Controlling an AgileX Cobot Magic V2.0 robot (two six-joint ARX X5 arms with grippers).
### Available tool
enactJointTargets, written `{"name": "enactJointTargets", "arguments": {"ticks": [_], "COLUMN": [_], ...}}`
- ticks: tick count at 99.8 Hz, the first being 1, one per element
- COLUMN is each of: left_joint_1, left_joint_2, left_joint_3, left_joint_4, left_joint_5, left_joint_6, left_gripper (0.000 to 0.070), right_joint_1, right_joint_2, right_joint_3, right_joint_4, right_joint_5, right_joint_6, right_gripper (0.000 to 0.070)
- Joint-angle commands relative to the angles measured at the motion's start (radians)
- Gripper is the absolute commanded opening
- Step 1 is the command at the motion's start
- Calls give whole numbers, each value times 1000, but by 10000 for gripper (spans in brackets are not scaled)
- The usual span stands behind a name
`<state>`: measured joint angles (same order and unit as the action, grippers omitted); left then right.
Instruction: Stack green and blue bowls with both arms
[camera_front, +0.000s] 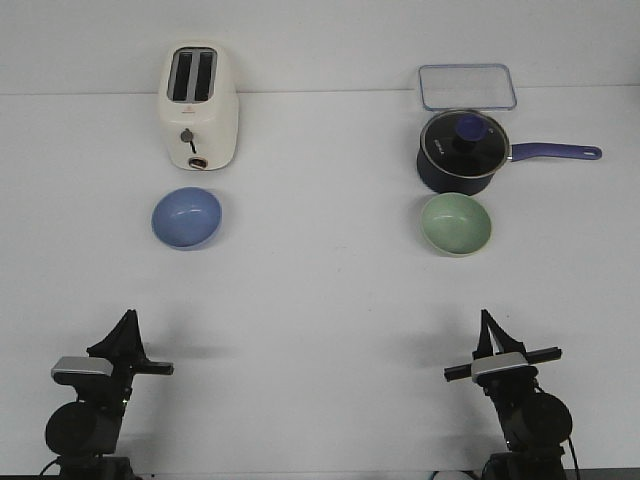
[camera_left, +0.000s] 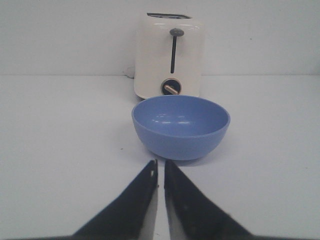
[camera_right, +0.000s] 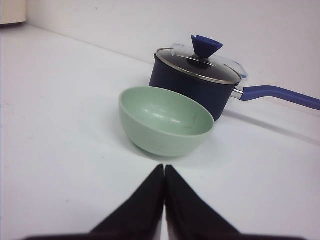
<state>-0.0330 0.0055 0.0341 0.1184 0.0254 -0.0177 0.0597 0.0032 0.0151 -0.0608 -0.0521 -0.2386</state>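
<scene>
I read this as the very start of the job: nothing is stacked and neither bowl has been touched. The blue bowl (camera_front: 186, 218) sits upright on the left half of the desk (camera_front: 320, 290), just in front of the cream toaster (camera_front: 201, 107). The green bowl (camera_front: 456, 223) sits upright on the right half, just in front of the navy saucepan (camera_front: 462, 153) with its glass lid, and the two bowls are well apart from each other.

My left gripper (camera_front: 128, 318) is parked at the near edge, roughly in line with the blue bowl. In the left wrist view its fingers (camera_left: 145, 187) stand almost together with only a thin slit between them, holding nothing. My right gripper (camera_front: 486, 318) is parked at the near right, in line with the green bowl, and its fingers (camera_right: 150, 192) are pressed together and empty.

All of the work is left, as I judge it: open both sets of fingers, reach out to each bowl, lift at least one and nest it in the other. The clear lidded container (camera_front: 467, 87) at the far right looks irrelevant, but the saucepan crowds the green bowl's far side, so I would grip that rim from the near side.
</scene>
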Motion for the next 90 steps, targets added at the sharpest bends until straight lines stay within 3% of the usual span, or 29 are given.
{"name": "enactJointTargets", "arguments": {"ticks": [1, 72, 90], "left_joint_1": [1, 1, 1], "left_joint_2": [-1, -1, -1], "left_joint_3": [-20, -20, -20], "left_joint_4": [11, 11, 11], "left_joint_5": [1, 1, 1], "left_joint_6": [-4, -4, -4], "left_gripper": [15, 15, 15], "right_joint_1": [1, 1, 1], "right_joint_2": [-2, -2, -2], "right_joint_3": [-2, -2, -2], "right_joint_4": [16, 16, 16], "right_joint_5": [0, 0, -5], "right_joint_6": [-5, -4, 114], "right_gripper": [0, 0, 0]}}
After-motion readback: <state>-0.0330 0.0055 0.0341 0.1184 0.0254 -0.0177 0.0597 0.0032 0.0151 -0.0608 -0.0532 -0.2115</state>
